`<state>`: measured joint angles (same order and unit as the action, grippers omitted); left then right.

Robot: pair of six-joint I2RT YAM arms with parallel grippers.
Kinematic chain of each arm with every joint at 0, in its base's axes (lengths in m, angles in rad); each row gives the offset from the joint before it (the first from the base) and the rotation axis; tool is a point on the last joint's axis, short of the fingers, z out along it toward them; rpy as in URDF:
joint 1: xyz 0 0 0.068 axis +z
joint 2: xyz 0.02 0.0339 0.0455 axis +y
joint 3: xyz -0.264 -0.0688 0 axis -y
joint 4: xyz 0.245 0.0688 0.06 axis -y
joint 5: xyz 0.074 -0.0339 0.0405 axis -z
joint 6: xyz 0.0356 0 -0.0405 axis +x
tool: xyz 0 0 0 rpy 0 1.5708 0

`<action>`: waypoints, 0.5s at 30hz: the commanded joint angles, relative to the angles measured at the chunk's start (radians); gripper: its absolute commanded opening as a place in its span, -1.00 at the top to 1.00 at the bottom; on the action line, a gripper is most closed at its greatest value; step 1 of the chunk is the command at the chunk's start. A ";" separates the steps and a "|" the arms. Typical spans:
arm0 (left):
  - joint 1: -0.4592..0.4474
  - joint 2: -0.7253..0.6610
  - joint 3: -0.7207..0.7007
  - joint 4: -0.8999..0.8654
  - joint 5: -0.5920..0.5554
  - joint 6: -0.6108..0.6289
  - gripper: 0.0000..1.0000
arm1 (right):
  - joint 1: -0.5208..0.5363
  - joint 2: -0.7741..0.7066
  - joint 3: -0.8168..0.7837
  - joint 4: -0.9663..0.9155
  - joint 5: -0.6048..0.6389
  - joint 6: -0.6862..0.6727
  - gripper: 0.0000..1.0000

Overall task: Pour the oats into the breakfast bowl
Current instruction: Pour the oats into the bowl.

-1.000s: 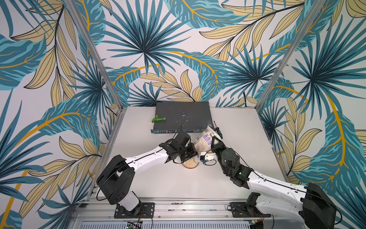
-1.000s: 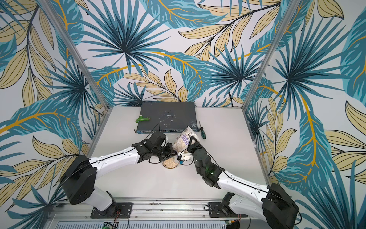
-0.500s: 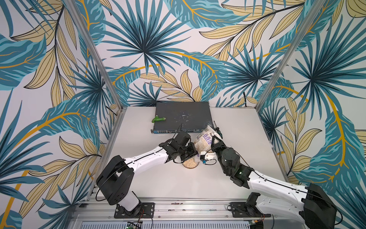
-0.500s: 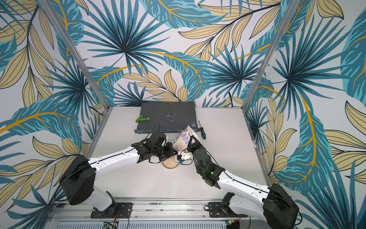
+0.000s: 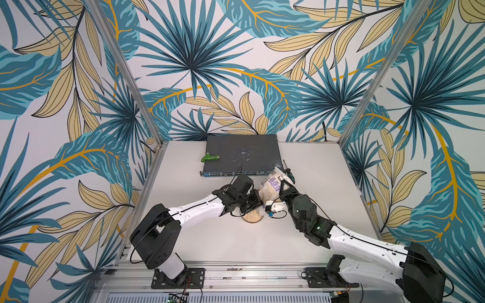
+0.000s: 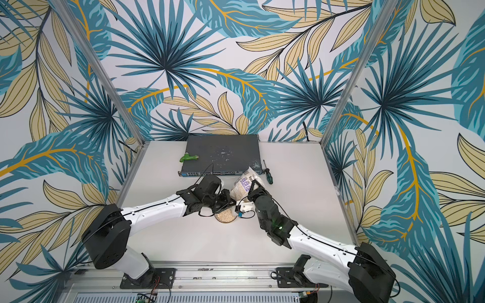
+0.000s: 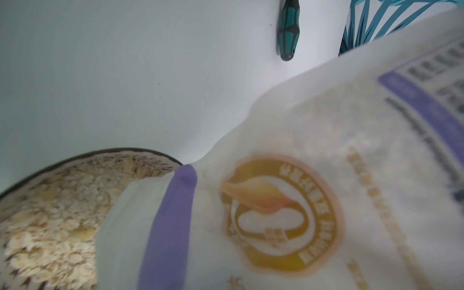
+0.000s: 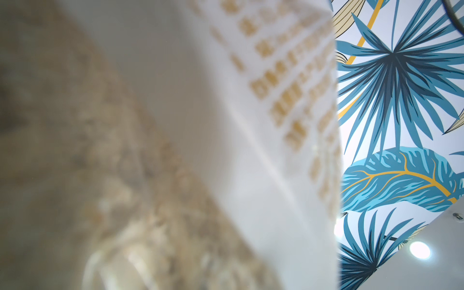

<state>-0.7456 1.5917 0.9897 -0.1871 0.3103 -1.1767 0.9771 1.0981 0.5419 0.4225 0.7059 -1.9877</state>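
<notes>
The oats bag (image 5: pixel 273 185), clear plastic with a white and purple label, hangs tilted with its mouth down over the breakfast bowl (image 5: pixel 252 217). In both top views the bowl is filled with pale flakes. My left gripper (image 5: pixel 255 202) is shut on the bag's lower end, just above the bowl's rim. My right gripper (image 5: pixel 283 189) grips the bag's upper side. In the left wrist view the bag (image 7: pixel 301 175) reaches over the dark rim of the bowl (image 7: pixel 100 151), and oats (image 7: pixel 50 213) are heaped inside. The right wrist view is mostly filled by the blurred bag (image 8: pixel 175 150); neither wrist view shows fingers.
A dark network switch (image 5: pixel 241 154) lies at the back of the table with a green object (image 5: pixel 210 157) on its left corner. A green-handled screwdriver (image 5: pixel 288 174) lies just behind the bag, also seen as the screwdriver (image 7: pixel 287 30) in the left wrist view.
</notes>
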 commanded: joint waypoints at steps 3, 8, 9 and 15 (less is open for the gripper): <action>0.003 0.050 -0.055 -0.118 -0.081 0.008 1.00 | 0.020 -0.027 0.134 0.355 -0.006 0.089 1.00; 0.003 0.052 -0.054 -0.115 -0.079 0.005 1.00 | 0.023 -0.020 0.163 0.327 -0.013 0.088 1.00; 0.003 0.054 -0.052 -0.115 -0.077 0.006 1.00 | 0.023 -0.018 0.175 0.325 -0.014 0.083 1.00; 0.004 0.051 -0.051 -0.115 -0.079 0.006 1.00 | 0.025 -0.014 0.205 0.303 -0.020 0.077 1.00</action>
<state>-0.7456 1.5944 0.9798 -0.1669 0.2989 -1.1793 0.9871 1.1431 0.6182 0.3534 0.7052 -2.0068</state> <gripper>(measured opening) 0.058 0.344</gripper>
